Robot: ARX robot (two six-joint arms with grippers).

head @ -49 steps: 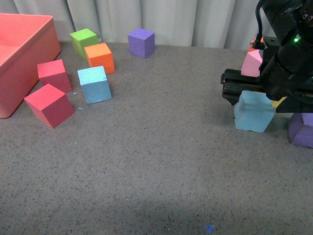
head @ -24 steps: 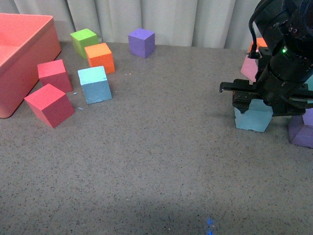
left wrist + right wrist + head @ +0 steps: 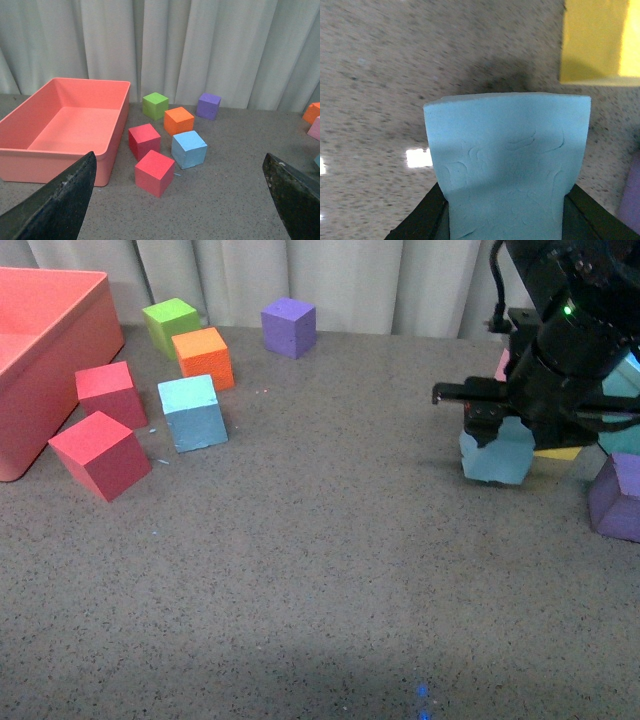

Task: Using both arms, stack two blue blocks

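Note:
My right gripper (image 3: 497, 430) is shut on a light blue block (image 3: 494, 454) and holds it just above the table at the right. In the right wrist view that blue block (image 3: 507, 165) fills the space between the black fingers (image 3: 425, 220). The other blue block (image 3: 192, 412) rests on the table at the left, beside red cubes; it also shows in the left wrist view (image 3: 189, 149). My left gripper (image 3: 182, 200) is open and empty, well back from that block, with only its two black fingertips (image 3: 60, 200) showing.
A salmon bin (image 3: 40, 360) stands at far left. Two red cubes (image 3: 100, 453), an orange cube (image 3: 204, 357), a green cube (image 3: 171, 324) and a purple cube (image 3: 289, 326) surround the left blue block. A yellow cube (image 3: 597, 42), purple cube (image 3: 617, 498) and pink cube sit by the right arm.
My right gripper closed on the blue block, lifted it slightly and carried it left and a little away from the purple cube. The left blocks have not moved.

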